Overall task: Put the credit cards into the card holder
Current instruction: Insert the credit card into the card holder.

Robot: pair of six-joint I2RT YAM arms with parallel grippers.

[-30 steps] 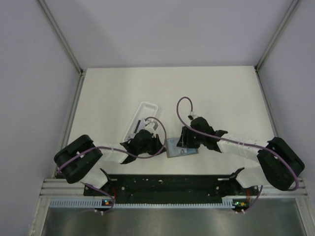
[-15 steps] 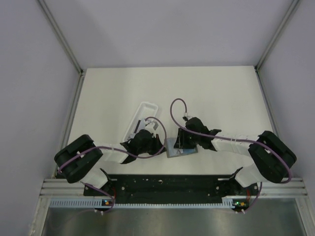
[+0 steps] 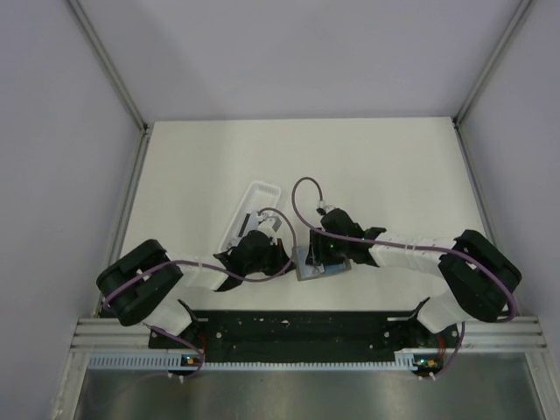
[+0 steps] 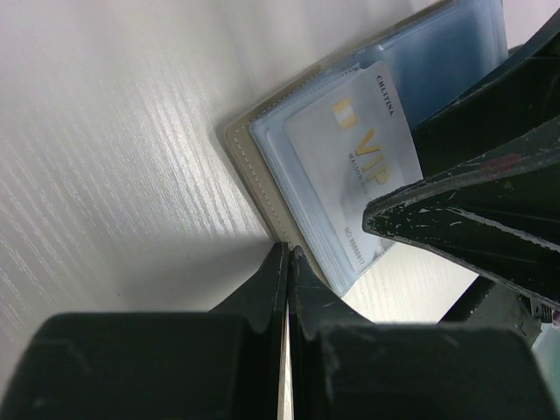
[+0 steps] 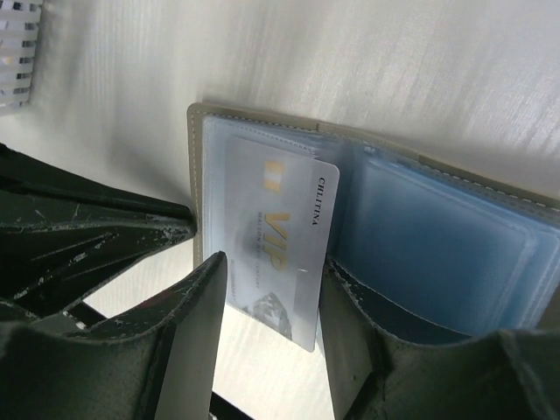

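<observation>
Card holder [image 5: 437,249] open, bluish pockets up; pale VIP card [image 5: 276,232] across one, overhanging its edge.

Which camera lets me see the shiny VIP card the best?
The right wrist camera. The VIP card fills the middle, its letters readable, half across the open card holder. The left wrist view shows it partly hidden behind the right gripper. From the top it is too small to see.

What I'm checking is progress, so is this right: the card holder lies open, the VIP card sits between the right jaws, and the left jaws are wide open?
One part is wrong: the left gripper has its jaws shut, pressed together, as the left wrist view shows. The card holder does lie open, with the VIP card between the jaws of the right gripper.
</observation>
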